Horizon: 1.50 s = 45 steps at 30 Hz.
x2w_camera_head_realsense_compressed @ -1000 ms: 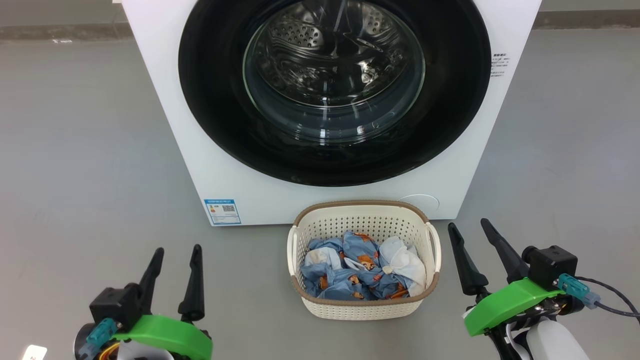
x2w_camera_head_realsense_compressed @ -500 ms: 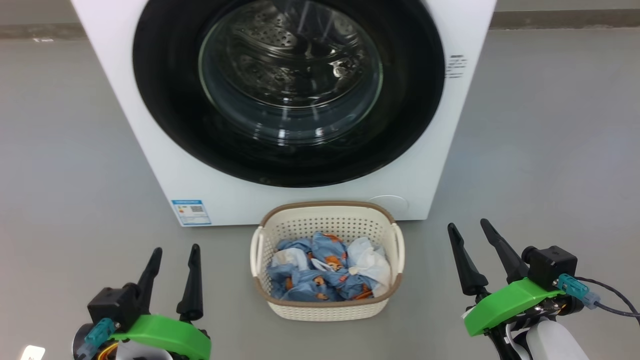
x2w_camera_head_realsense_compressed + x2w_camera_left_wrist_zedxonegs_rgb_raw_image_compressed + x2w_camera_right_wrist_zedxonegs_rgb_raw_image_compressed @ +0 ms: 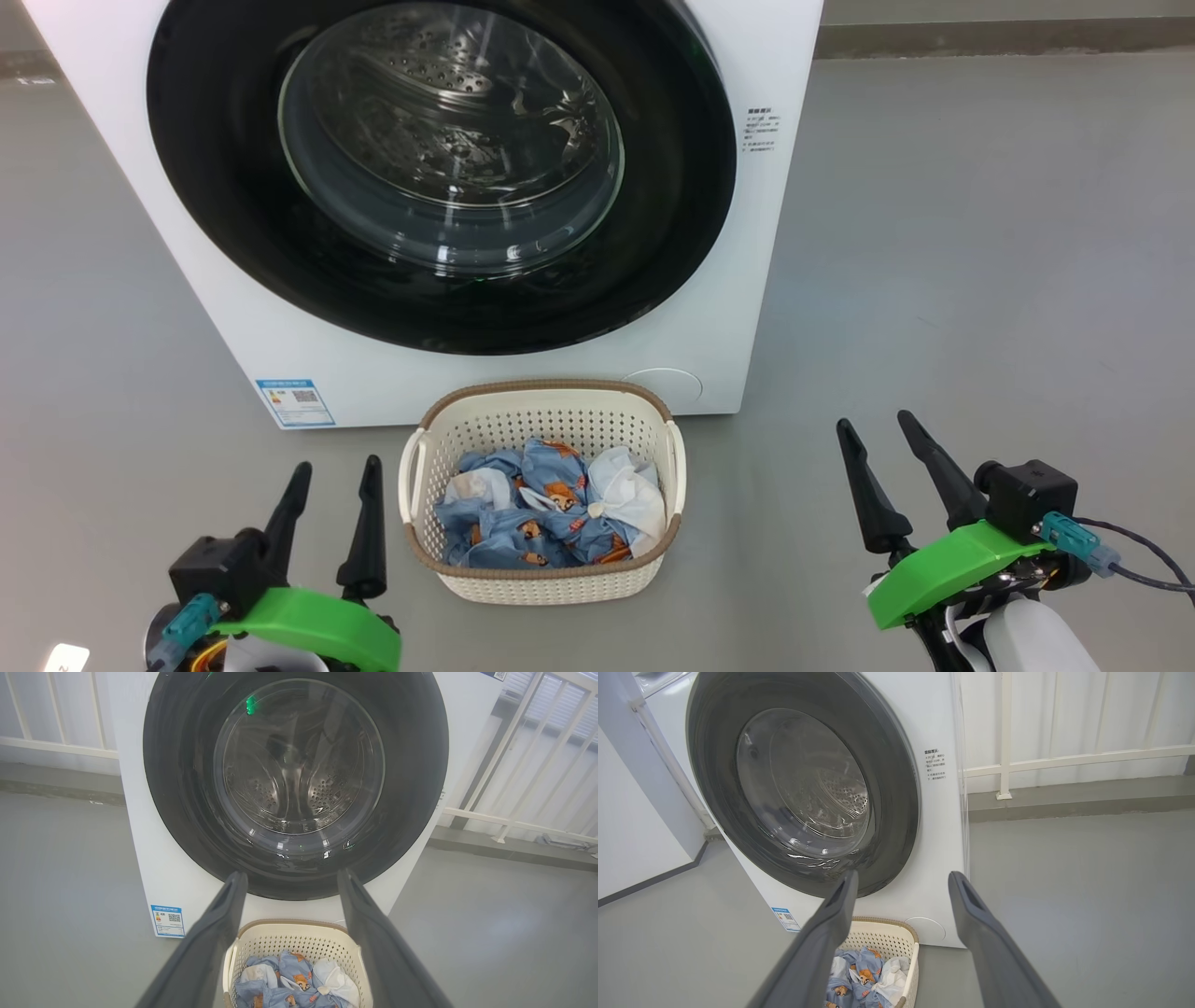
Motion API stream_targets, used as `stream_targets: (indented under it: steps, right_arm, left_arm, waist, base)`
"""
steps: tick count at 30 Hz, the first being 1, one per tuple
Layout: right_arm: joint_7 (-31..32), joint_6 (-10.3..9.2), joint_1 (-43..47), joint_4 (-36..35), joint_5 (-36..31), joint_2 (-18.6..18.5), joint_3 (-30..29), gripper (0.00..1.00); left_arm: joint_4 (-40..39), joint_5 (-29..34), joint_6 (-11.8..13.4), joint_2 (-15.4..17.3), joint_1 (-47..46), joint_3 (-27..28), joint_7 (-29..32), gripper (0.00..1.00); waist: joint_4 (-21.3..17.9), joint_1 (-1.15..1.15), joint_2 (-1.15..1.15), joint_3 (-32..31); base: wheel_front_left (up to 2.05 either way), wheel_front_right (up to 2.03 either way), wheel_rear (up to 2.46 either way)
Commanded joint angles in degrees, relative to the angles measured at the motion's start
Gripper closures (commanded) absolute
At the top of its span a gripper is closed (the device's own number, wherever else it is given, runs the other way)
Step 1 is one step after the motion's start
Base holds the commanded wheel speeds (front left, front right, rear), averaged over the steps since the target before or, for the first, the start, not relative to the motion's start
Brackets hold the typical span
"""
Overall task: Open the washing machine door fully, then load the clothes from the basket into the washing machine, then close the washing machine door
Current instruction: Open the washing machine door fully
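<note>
A white boxy washing machine (image 3: 766,233) stands on a grey floor (image 3: 980,280), its round glossy black door (image 3: 672,205) shut, glass facing the robot. Just before it sits a cream perforated basket (image 3: 541,385), long side along the machine's front, holding crumpled blue and white clothes (image 3: 532,523). The left gripper (image 3: 336,464) and right gripper (image 3: 874,420) hover with fingers spread, empty. The wrist views add a white railing (image 3: 1064,759) behind.

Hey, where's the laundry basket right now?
Head view, lower centre: the basket sits on the floor before the washing machine, below its door, nearer the left end effector.
</note>
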Motion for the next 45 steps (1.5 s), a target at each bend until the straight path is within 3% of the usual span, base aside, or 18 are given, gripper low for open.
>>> stream_targets:
  steps: [1, 45]
  right_arm:
    - [-0.7, -0.05, -1.7, -1.1, 0.1, 0.1, 1.5, 0.00]
    - [-0.7, -0.05, -3.1, -0.2, 0.4, -0.6, 1.0, 0.00]
  left_arm:
    - [-1.6, -0.3, -0.1, 0.8, -2.4, 1.7, -0.8, 0.00]
    - [-2.9, -1.5, 0.4, 0.8, -2.3, 2.8, -0.8, 0.00]
  waist:
    - [0.0, 0.00, 0.00, 0.0]
    - [-0.1, 0.00, 0.00, 1.3]
  base:
    - [0.09, 0.09, -0.18]
    - [0.00, 0.00, 0.00]
